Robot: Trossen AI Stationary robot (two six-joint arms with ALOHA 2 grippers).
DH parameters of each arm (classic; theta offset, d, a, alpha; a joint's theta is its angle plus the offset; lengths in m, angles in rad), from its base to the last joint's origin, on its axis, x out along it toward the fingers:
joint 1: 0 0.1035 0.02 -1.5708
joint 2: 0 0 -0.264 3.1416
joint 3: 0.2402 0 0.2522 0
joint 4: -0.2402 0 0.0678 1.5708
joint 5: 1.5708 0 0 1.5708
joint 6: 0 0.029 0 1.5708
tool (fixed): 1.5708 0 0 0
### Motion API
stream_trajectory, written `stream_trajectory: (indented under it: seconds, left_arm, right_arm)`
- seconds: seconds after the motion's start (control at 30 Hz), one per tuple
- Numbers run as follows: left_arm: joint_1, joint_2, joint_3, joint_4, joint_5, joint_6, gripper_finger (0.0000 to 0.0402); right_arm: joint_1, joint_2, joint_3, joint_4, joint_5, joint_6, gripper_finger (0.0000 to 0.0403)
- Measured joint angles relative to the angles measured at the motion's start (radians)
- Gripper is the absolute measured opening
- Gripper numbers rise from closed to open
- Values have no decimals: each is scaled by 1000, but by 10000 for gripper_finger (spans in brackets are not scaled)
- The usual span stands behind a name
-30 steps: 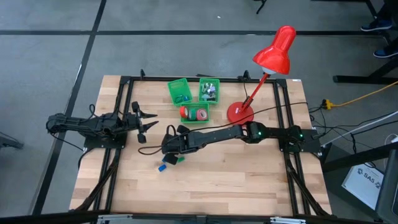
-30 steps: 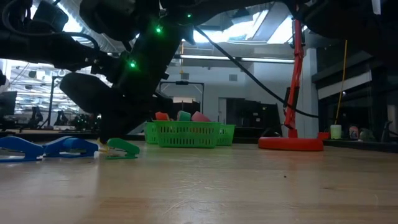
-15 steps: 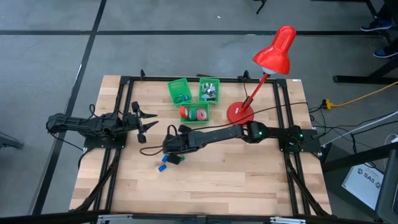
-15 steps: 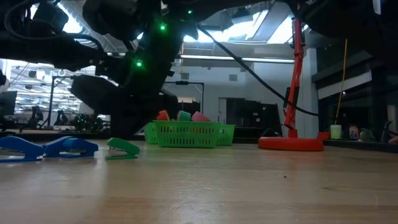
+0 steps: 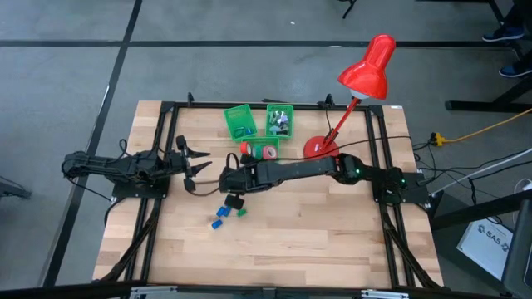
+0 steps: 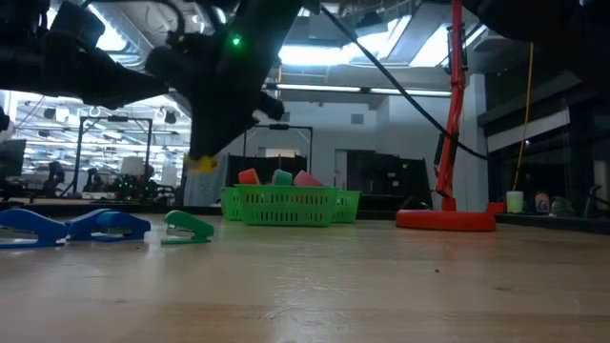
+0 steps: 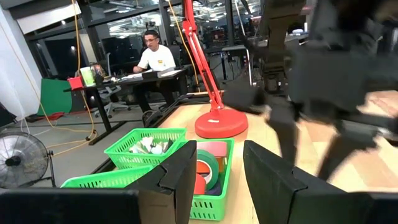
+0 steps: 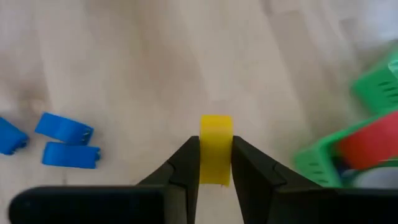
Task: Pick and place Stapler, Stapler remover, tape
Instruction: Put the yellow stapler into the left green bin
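Note:
My right gripper [image 5: 228, 180] hangs above the middle of the table, near the tape basket, and is shut on a small yellow blocky stapler [image 8: 216, 132], seen also in the low view [image 6: 201, 163]. Three blue staplers [image 6: 71, 227] and a green one [image 6: 188, 227] lie flat on the wood [image 5: 229, 213]. Red tape rolls [image 5: 259, 152] sit in a green basket [image 7: 219, 200]. Pale claw-like stapler removers [image 5: 279, 123] fill another basket. My left gripper [image 5: 196, 161] waits open at the table's left side. My right gripper pinches the yellow stapler between its two fingers [image 8: 184, 163], one on each long side of the block [image 8: 216, 163]. The fingers come from above, pointing down. The stapler is lifted clear of the table, its free end sticking out past the fingertips.
Three green baskets [image 5: 239, 122] cluster at the far middle of the table. A red desk lamp stands with its base [image 5: 320, 149] right of them and its arm leaning over the far right. Bare wood [image 5: 316, 241] spreads over the near half.
My right gripper has risen from the table by the green and blue staplers and moved toward the far edge and the tape basket, taking the yellow stapler up with it. The blue and green staplers have stayed where they lay.

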Motion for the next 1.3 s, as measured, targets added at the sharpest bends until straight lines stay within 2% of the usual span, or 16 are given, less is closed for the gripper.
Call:
stream_trajectory:
  seconds: [0.57, 1.07, 1.3]
  left_arm:
    - [0, 0, 0, 3, 0, 0, 127]
    - [0, 0, 0, 3, 0, 0, 127]
    - [0, 0, 0, 3, 0, 0, 128]
  right_arm:
    - [-124, -85, 20, -20, 4, -93, 83]
    - [-314, -90, 21, 34, 3, -89, 83]
    - [-379, -83, 8, 68, -27, -13, 83]
